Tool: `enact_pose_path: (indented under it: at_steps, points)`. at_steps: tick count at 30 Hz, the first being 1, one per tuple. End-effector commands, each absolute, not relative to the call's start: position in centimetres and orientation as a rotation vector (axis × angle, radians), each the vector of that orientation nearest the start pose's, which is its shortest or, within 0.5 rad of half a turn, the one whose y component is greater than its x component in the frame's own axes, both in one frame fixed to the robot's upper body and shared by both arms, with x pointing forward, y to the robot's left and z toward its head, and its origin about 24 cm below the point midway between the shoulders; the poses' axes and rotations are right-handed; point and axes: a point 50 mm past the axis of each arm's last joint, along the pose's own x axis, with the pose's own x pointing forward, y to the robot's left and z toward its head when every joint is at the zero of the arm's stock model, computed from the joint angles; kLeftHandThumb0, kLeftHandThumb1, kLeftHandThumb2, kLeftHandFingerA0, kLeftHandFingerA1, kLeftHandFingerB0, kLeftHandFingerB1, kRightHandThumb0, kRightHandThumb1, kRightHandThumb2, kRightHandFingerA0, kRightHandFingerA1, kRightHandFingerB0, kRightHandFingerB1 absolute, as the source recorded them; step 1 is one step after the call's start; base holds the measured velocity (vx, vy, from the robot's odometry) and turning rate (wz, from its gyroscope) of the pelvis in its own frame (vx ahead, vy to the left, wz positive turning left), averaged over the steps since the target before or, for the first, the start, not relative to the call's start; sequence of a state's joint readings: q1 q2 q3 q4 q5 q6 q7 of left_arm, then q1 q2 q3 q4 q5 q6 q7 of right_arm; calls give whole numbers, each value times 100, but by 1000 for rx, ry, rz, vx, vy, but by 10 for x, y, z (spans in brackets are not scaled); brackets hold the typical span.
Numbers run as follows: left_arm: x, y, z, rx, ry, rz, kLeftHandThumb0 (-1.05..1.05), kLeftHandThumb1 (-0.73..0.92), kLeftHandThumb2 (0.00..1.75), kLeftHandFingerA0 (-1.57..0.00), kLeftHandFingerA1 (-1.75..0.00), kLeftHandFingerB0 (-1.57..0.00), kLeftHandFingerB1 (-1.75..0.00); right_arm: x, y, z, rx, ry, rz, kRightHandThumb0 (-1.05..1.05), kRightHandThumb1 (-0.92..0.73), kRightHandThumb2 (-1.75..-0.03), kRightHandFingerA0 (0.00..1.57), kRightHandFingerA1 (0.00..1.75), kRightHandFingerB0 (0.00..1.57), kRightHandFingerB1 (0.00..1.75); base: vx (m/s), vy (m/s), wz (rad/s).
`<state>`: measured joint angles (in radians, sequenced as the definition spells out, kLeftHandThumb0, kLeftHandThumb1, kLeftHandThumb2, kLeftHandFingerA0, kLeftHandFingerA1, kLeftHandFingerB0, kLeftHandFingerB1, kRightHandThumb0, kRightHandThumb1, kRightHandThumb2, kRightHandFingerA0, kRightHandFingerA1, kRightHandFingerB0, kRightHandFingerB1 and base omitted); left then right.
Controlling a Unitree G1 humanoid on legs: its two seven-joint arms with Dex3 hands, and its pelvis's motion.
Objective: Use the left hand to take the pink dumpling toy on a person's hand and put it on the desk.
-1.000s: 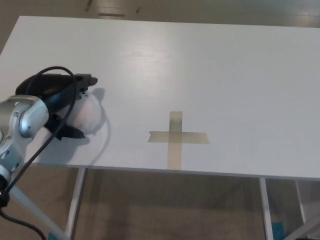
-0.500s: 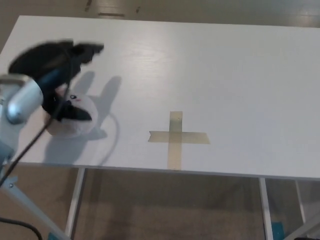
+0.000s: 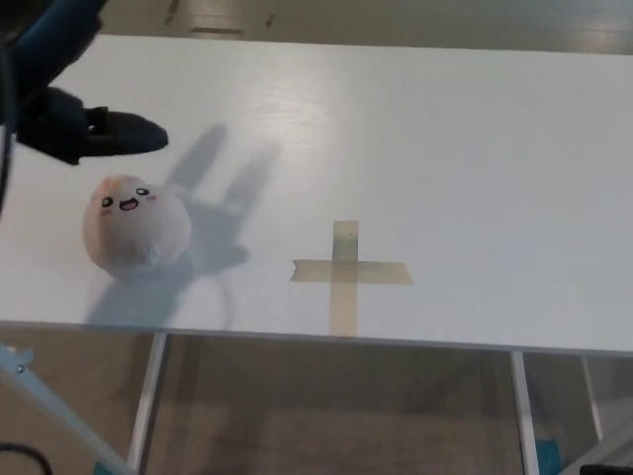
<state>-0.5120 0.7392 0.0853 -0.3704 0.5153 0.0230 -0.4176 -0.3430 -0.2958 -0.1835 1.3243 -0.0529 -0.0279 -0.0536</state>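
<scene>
You see the dumpling toy (image 3: 134, 225), a pale pink round plush with a small smiling face, sitting on the table (image 3: 445, 148) near its left front edge. Your left robot hand (image 3: 84, 132) hangs just beyond it, holding nothing, fingers apart. The table is bare to the right as far as a tape cross (image 3: 348, 271).

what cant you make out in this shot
- Left hand, head view: only a dark thumb-like tip and part of the palm show; the rest is cut off by the top-left edge, so open or shut is unclear.
- Right hand: out of frame.
- Pink dumpling toy: its underside and back are hidden by its own body.
- Desk: right edge cut off.
</scene>
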Motion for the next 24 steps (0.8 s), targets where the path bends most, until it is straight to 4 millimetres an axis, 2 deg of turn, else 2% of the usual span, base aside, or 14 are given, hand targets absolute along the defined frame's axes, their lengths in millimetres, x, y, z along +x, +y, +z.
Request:
enact_pose_path:
  at_steps: [1, 2, 3, 4, 5, 6, 7, 8, 12, 18, 19, 24]
  points:
    - [162, 182, 291, 1298, -984, -263, -26, 26, 85, -9, -51, -9, -50, 185, -273, -119, -235, 994, -282, -23, -71, -61, 67, 46, 56, 43, 0, 0, 0]
    - [158, 182, 290, 1290, -988, -275, -26, 26, 85, -9, -51, -9, -50, 185, -274, -119, -238, 995, -282, -23, -71, -61, 67, 46, 56, 43, 0, 0, 0]
    - [151, 182, 283, 1225, -984, -318, -41, 48, 55, -58, -41, -37, -32, 184, -274, -119, -244, 998, -284, -23, -71, -61, 68, 46, 57, 43, 0, 0, 0]
    - [146, 182, 278, 1177, -979, -347, -41, 48, 55, -58, -41, -37, -32, 184, -275, -119, -249, 1001, -285, -23, -71, -61, 68, 46, 57, 43, 0, 0, 0]
    - [137, 183, 269, 1111, -955, -390, -37, 49, 55, -75, -48, -48, -36, 183, -276, -119, -248, 1001, -287, -24, -71, -61, 69, 47, 57, 43, 0, 0, 0]
    - [131, 183, 264, 1068, -937, -416, -37, 49, 55, -75, -48, -48, -36, 182, -276, -119, -247, 1001, -289, -24, -71, -61, 69, 47, 57, 43, 0, 0, 0]
    - [124, 184, 256, 1028, -901, -439, -35, 51, 55, -85, -54, -53, -38, 182, -276, -120, -243, 1001, -291, -24, -71, -61, 69, 47, 57, 43, 0, 0, 0]
    - [115, 188, 247, 987, -844, -458, -35, 51, 55, -85, -54, -57, -39, 182, -275, -120, -245, 1000, -289, -24, -71, -61, 69, 47, 57, 43, 0, 0, 0]
    - [106, 194, 231, 950, -740, -474, -35, 53, 55, -85, -54, -62, -41, 181, -274, -120, -263, 1000, -278, -24, -71, -61, 69, 47, 57, 43, 0, 0, 0]
    - [95, 212, 178, 920, -434, -511, -44, 52, 58, -78, -52, -64, -43, 175, -273, -124, -305, 1018, -259, -24, -70, -60, 70, 47, 58, 43, 0, 0, 0]
    - [94, 217, 165, 916, -359, -514, -39, 55, 56, -79, -51, -66, -42, 173, -272, -125, -305, 1022, -259, -24, -70, -61, 70, 47, 58, 44, 0, 0, 0]
    - [94, 228, 126, 863, -151, -492, -42, 52, 58, -77, -51, -64, -43, 169, -271, -127, -311, 1030, -257, -24, -70, -61, 70, 47, 58, 44, 0, 0, 0]
